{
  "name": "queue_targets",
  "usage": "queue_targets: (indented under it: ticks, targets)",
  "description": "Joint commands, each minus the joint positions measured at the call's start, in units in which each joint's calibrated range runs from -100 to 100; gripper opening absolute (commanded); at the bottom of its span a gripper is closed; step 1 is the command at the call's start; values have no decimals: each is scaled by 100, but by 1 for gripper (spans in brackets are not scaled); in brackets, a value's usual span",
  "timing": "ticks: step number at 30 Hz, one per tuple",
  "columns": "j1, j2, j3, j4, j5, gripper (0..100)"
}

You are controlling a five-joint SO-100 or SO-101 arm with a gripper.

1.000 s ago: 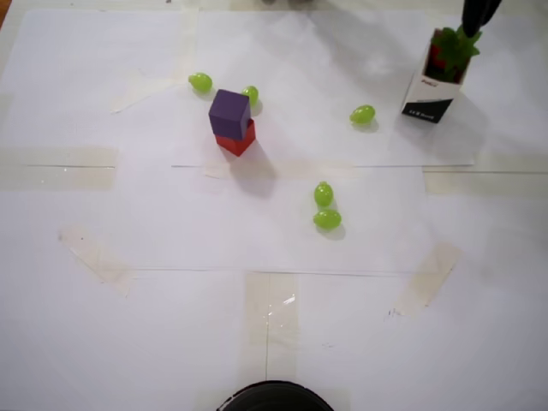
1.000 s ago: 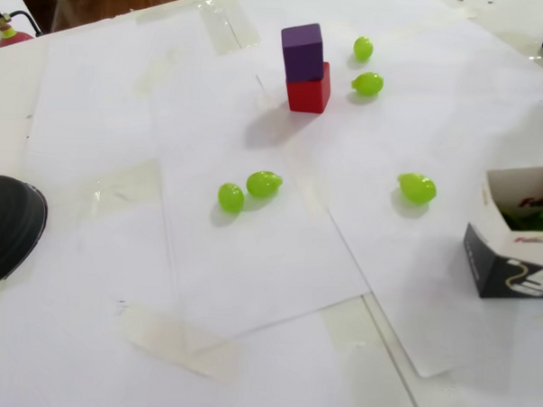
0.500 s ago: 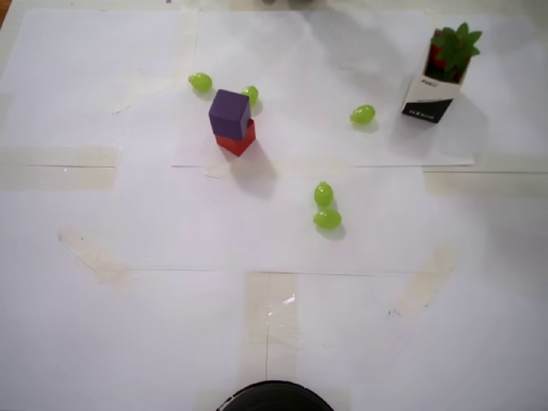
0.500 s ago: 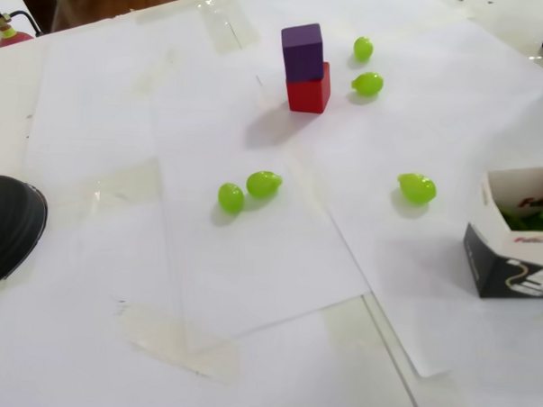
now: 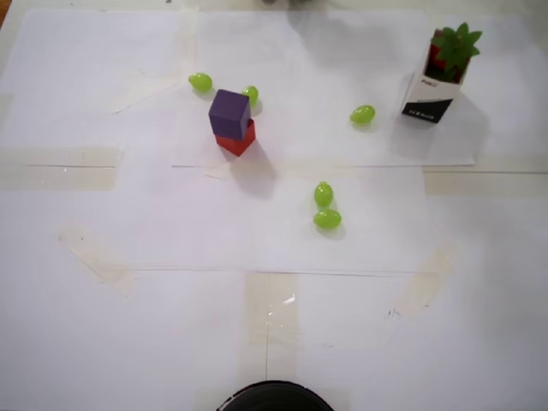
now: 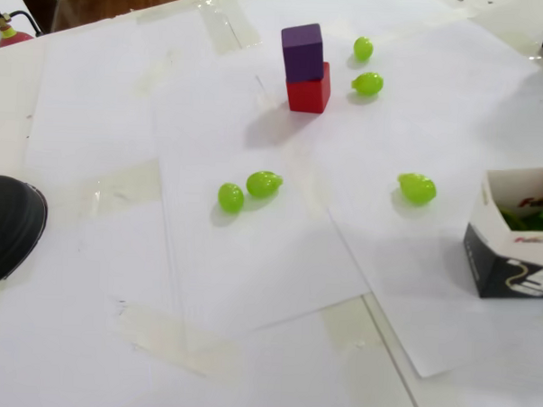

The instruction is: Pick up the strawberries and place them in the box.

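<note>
Strawberries (image 5: 451,47) sit in the box (image 5: 431,96), leaves poking over the rim, so the job looks done. Box stands on the white paper, clear of the grapes (image 5: 326,218) and stacked cubes (image 5: 231,122). Arm out of view; can't tell fingers' state.

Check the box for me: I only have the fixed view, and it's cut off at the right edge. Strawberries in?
Observer: Yes. The overhead view shows the whole box, with strawberry leaves sticking up above its rim.
Operator: Both in there?
Observer: Cannot count them. Overhead, some strawberry red shows under the leaves.
Operator: Any lying past the box?
Observer: None shows on the paper beyond it.
</note>
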Motion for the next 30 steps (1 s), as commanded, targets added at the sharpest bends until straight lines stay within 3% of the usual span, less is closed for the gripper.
queue_targets:
  ticks: [1,16,30]
  targets:
    - [647,-1804,1264,-264,10,0]
    - [618,-4367,3819,-902,-147,0]
    - [530,-4375,5301,-1237,-147,0]
